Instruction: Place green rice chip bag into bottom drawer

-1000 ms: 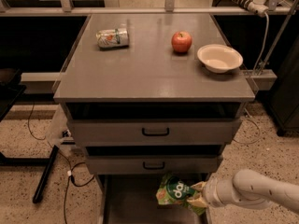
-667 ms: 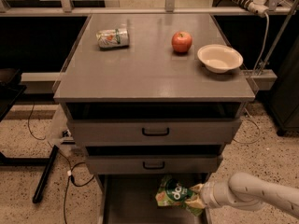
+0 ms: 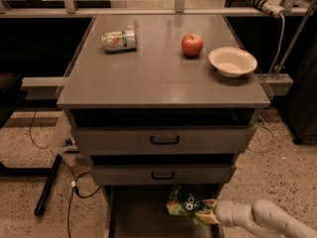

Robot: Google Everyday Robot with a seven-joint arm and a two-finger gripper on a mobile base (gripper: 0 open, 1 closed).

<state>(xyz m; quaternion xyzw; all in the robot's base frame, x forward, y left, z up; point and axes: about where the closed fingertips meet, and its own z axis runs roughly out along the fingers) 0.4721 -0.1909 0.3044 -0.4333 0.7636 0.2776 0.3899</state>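
The green rice chip bag [image 3: 184, 203] is a crinkly light-green pouch with a dark round logo. It hangs over the right part of the pulled-out bottom drawer [image 3: 133, 212], a shallow grey tray below the two upper drawers. My gripper [image 3: 205, 211] comes in from the lower right on a pale arm and is shut on the bag's right edge, holding it just above or on the tray floor; I cannot tell which.
On the cabinet top lie a small green-and-white can [image 3: 119, 40] on its side, a red apple [image 3: 192, 44] and a cream bowl [image 3: 232, 61]. Two shut drawers with black handles [image 3: 164, 140] sit above. Cables and a black bar [image 3: 49, 185] lie on the floor at left.
The gripper and bag have shifted slightly left and down towards the drawer tray. Nothing else has moved.
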